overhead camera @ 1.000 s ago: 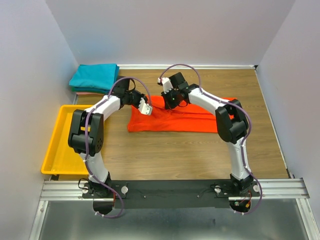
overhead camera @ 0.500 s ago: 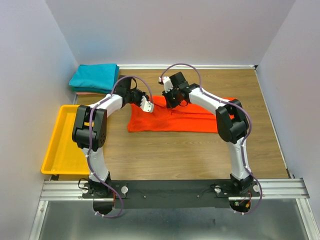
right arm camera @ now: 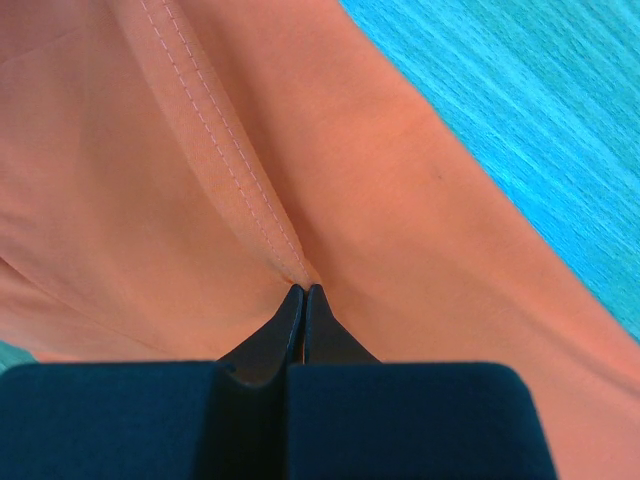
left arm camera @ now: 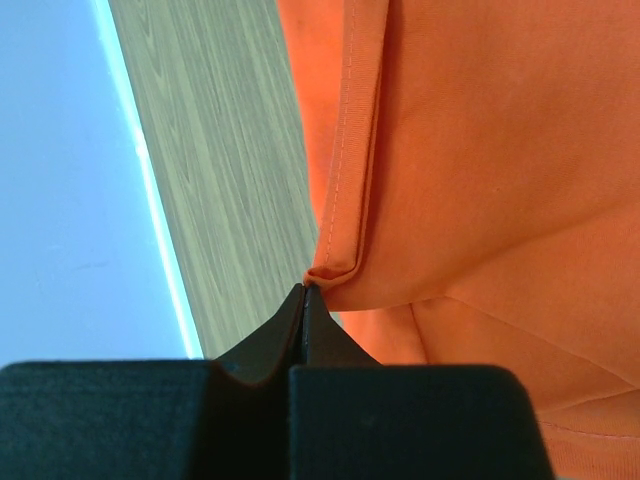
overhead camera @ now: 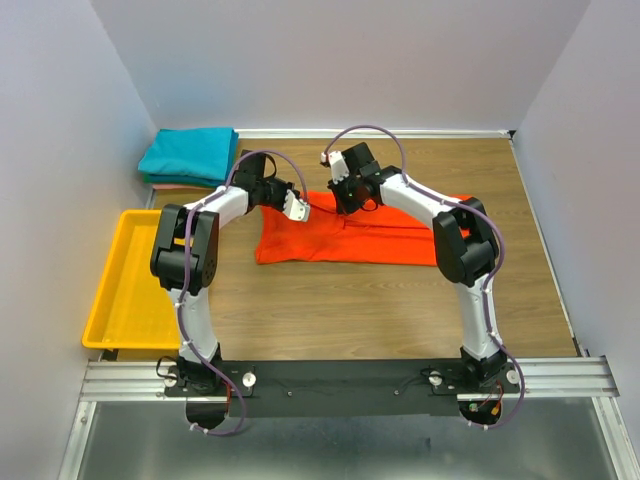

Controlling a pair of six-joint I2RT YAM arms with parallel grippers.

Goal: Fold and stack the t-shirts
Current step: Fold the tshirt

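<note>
- Orange-red t-shirt (overhead camera: 350,238) lying as a wide folded band mid-tabletop (overhead camera: 350,310); teal t-shirt (overhead camera: 190,150) folded in the far left corner, with a sliver of pale pink t-shirt (overhead camera: 160,183) beneath.
- Left jaws pinched shut on a hemmed fold at its far left edge; right jaws clamped on a stitched ridge nearby.
- Soft, light, limp cloth, likely to sag and drag; best taken at seamed edges.

Behind tray (overhead camera: 112,318) lie folded t-shirts (overhead camera: 188,155), spread t-shirt (overhead camera: 350,240) rightward.
</note>
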